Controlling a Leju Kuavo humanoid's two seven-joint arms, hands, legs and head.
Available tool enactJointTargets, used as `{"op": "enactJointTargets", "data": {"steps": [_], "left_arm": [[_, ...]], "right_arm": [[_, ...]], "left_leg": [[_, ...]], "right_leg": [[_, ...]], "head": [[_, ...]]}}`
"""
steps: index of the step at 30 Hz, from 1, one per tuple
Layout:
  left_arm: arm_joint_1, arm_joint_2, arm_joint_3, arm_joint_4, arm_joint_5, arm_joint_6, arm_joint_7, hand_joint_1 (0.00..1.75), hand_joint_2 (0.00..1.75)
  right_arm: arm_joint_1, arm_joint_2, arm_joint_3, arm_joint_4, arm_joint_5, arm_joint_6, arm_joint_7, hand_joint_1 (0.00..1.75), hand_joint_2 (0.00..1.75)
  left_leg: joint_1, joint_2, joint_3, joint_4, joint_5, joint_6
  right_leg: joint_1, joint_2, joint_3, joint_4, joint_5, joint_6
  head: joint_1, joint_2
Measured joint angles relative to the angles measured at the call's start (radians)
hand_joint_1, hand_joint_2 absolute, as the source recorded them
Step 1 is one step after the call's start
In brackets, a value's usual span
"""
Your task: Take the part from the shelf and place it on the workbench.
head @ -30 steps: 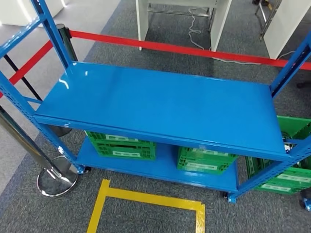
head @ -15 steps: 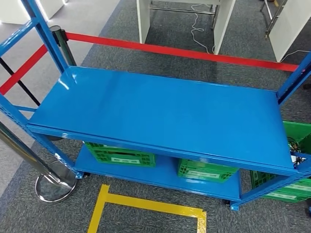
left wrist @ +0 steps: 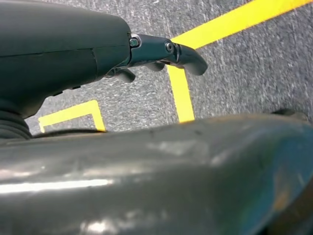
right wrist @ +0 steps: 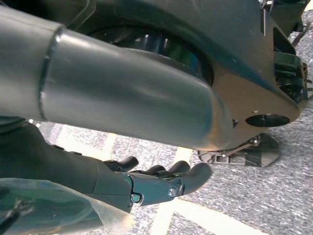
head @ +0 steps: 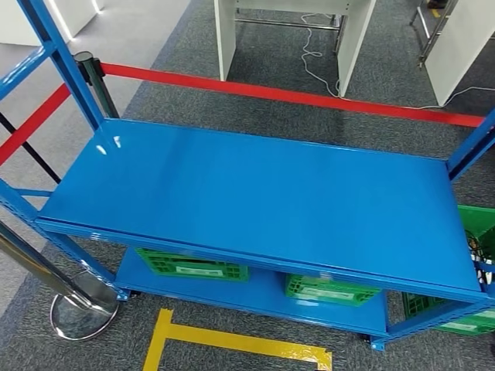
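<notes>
The blue metal shelf stands right in front of me, and its top board is bare. My left hand hangs beside my body over the carpet with its fingers stretched out and nothing in them. My right hand also hangs low, its fingers nearly straight. A part of my own body with clear film on it shows beside that hand, which is empty.
Green crates sit on the lower board, and another stands to the right of the shelf. A red barrier belt runs behind the shelf from a black post. Yellow floor tape marks a box before the shelf.
The whole head view has shifted: the shelf sits lower and looks larger, so the camera moved. Nothing on the shelf has changed.
</notes>
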Motion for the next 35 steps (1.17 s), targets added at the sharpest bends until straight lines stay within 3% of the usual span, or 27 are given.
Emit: {"op": "enactJointTargets", "data": {"steps": [2, 4, 5, 6, 7, 8, 10, 11, 12, 14, 16, 18, 20, 21, 22, 23, 25, 26, 27, 30, 35], "left_arm": [[-0.003, 0.0, 0.004, 0.0, 0.001, 0.002, -0.004, 0.0, 0.0], [-0.007, 0.0, 0.008, 0.0, 0.001, 0.003, -0.006, 0.0, 0.0], [-0.008, 0.0, 0.01, 0.0, 0.001, 0.004, -0.005, 0.0, 0.0], [-0.008, 0.0, 0.011, 0.0, 0.0, 0.004, -0.003, 0.0, 0.0], [-0.007, 0.0, 0.013, 0.0, 0.0, 0.004, -0.001, 0.0, 0.0], [-0.007, 0.0, 0.014, 0.0, 0.0, 0.005, 0.0, 0.0, 0.0], [-0.006, 0.0, 0.018, 0.0, -0.001, 0.005, 0.004, 0.0, 0.0], [-0.007, 0.0, 0.019, 0.0, -0.001, 0.005, 0.006, 0.0, 0.0], [-0.007, 0.0, 0.021, 0.0, -0.001, 0.006, 0.008, 0.0, 0.0], [-0.009, 0.001, 0.023, 0.0, -0.001, 0.008, 0.011, 0.0, 0.0], [-0.011, 0.002, 0.024, 0.0, -0.002, 0.01, 0.012, 0.0, 0.0], [-0.011, 0.003, 0.026, 0.0, -0.002, 0.012, 0.012, 0.0, 0.0], [-0.009, 0.003, 0.028, 0.0, -0.002, 0.012, 0.013, 0.0, 0.0], [-0.008, 0.004, 0.028, 0.0, -0.002, 0.011, 0.015, 0.0, 0.0], [-0.007, 0.004, 0.029, 0.0, -0.003, 0.01, 0.018, 0.0, 0.0], [-0.008, 0.005, 0.029, 0.0, -0.003, 0.008, 0.022, 0.0, 0.44], [-0.011, 0.006, 0.029, 0.0, -0.004, 0.002, 0.029, 0.0, 1.31], [-0.013, 0.007, 0.03, 0.0, -0.004, -0.001, 0.03, 0.0, 1.75], [-0.014, 0.006, 0.03, 0.0, -0.004, -0.004, 0.03, 0.0, 1.75], [-0.014, 0.004, 0.032, 0.0, -0.004, -0.006, 0.027, 0.0, 1.75], [-0.014, 0.005, 0.036, 0.0, -0.004, 0.0, 0.027, 0.0, 1.75]], "right_arm": [[-0.003, 0.0, 0.0, 0.0, -0.001, 0.001, 0.0, 0.0, 0.0], [-0.005, 0.0, 0.0, 0.0, -0.001, 0.002, 0.001, 0.0, 0.0], [-0.005, 0.0, 0.0, 0.0, -0.001, 0.003, 0.001, 0.0, 0.0], [-0.004, 0.0, 0.0, 0.0, -0.001, 0.004, 0.002, 0.0, 0.0], [-0.002, 0.0, 0.0, 0.0, -0.001, 0.004, 0.003, 0.0, 0.0], [-0.002, 0.0, 0.0, 0.0, -0.001, 0.005, 0.003, 0.0, 0.0], [-0.003, 0.0, 0.0, 0.0, -0.001, 0.005, 0.005, 0.0, 0.0], [-0.006, 0.0, 0.0, 0.0, -0.001, 0.006, 0.005, 0.0, 0.0], [-0.009, 0.0, 0.0, 0.0, -0.001, 0.007, 0.005, 0.0, 0.0], [-0.01, 0.0, 0.0, 0.0, -0.001, 0.007, 0.005, 0.0, 0.0], [-0.007, 0.0, 0.0, 0.0, 0.0, 0.007, 0.006, 0.0, 0.0], [-0.007, 0.0, 0.0, 0.0, 0.001, 0.008, 0.006, 0.0, 0.0], [-0.009, 0.0, 0.0, 0.0, 0.002, 0.008, 0.006, 0.0, 0.0], [-0.008, 0.0, 0.0, 0.0, 0.002, 0.008, 0.006, 0.0, 0.0], [-0.008, 0.0, 0.0, 0.0, 0.002, 0.009, 0.006, 0.0, 0.0], [-0.007, 0.0, 0.0, 0.0, 0.002, 0.01, 0.008, 0.0, 0.0], [-0.007, 0.0, 0.0, 0.0, 0.002, 0.016, 0.018, 0.0, 0.87], [-0.007, 0.0, 0.0, 0.0, 0.001, 0.02, 0.026, 0.0, 1.31], [-0.008, 0.0, 0.0, 0.0, 0.0, 0.023, 0.032, 0.0, 1.75], [-0.008, -0.001, 0.0, 0.0, -0.004, 0.028, 0.041, 0.0, 1.75], [-0.008, -0.001, 0.0, 0.0, -0.005, 0.029, 0.042, 0.0, 1.75]], "left_leg": [[0.004, 0.006, 0.008, -0.011, -0.001, 0.01], [0.003, 0.015, 0.013, -0.014, -0.007, 0.019], [0.003, 0.02, 0.016, -0.014, -0.011, 0.021], [0.002, 0.025, 0.021, -0.014, -0.016, 0.022], [0.002, 0.03, 0.028, -0.013, -0.023, 0.022], [0.002, 0.036, 0.038, -0.014, -0.029, 0.021], [-0.001, 0.049, 0.057, -0.013, -0.043, 0.014], [-0.004, 0.056, 0.064, -0.014, -0.049, 0.009], [-0.007, 0.064, 0.068, -0.015, -0.052, 0.005], [-0.01, 0.083, 0.074, -0.018, -0.054, -0.002], [-0.008, 0.071, 0.072, -0.003, -0.071, -0.011], [-0.002, 0.033, 0.038, 0.081, -0.122, -0.022], [0.002, 0.016, -0.023, 0.21, -0.175, -0.028], [0.003, 0.014, -0.045, 0.25, -0.18, -0.03], [0.003, 0.013, -0.051, 0.252, -0.165, -0.03], [0.004, 0.012, -0.039, 0.217, -0.131, -0.028], [0.004, 0.004, 0.009, 0.089, -0.055, -0.024], [0.004, -0.002, 0.031, 0.033, -0.033, -0.021], [0.005, -0.008, 0.043, -0.003, -0.024, -0.021], [0.004, -0.012, 0.047, -0.024, -0.025, -0.02], [0.0, -0.012, 0.048, -0.024, -0.027, -0.011]], "right_leg": [[-0.001, 0.0, -0.028, 0.056, -0.034, 0.009], [-0.002, -0.001, -0.105, 0.184, -0.087, 0.014], [-0.002, -0.001, -0.147, 0.242, -0.1, 0.015], [-0.002, -0.002, -0.176, 0.273, -0.093, 0.016], [-0.002, -0.003, -0.186, 0.263, -0.063, 0.015], [-0.002, -0.009, -0.177, 0.218, -0.017, 0.014], [0.003, -0.044, -0.136, 0.091, 0.067, 0.007], [0.005, -0.059, -0.119, 0.049, 0.087, 0.002], [0.008, -0.068, -0.11, 0.028, 0.093, -0.003], [0.008, -0.053, -0.105, 0.022, 0.094, -0.012], [0.002, -0.033, -0.104, 0.015, 0.099, -0.022], [-0.004, -0.013, -0.1, 0.011, 0.103, -0.03], [-0.005, 0.01, -0.099, 0.011, 0.102, -0.033], [-0.005, 0.02, -0.097, 0.011, 0.102, -0.034], [-0.005, 0.029, -0.095, 0.011, 0.101, -0.034], [-0.005, 0.037, -0.092, 0.011, 0.1, -0.034], [-0.004, 0.047, -0.086, 0.012, 0.096, -0.031], [-0.002, 0.051, -0.086, 0.013, 0.093, -0.027], [0.0, 0.052, -0.087, 0.015, 0.091, -0.025], [0.002, 0.051, -0.094, 0.012, 0.089, -0.026], [-0.001, 0.05, -0.093, 0.002, 0.092, -0.018]], "head": [[0.002, 0.0], [0.005, 0.0], [0.005, 0.0], [0.005, 0.0], [0.005, 0.0], [0.005, 0.0], [0.006, 0.0], [0.006, 0.0], [0.005, 0.0], [0.004, 0.0], [0.001, 0.0], [-0.002, 0.0], [-0.003, 0.0], [-0.004, 0.0], [-0.004, 0.0], [-0.003, 0.0], [-0.003, 0.0], [-0.003, 0.0], [-0.002, 0.0], [0.001, 0.0], [0.001, 0.0]]}}
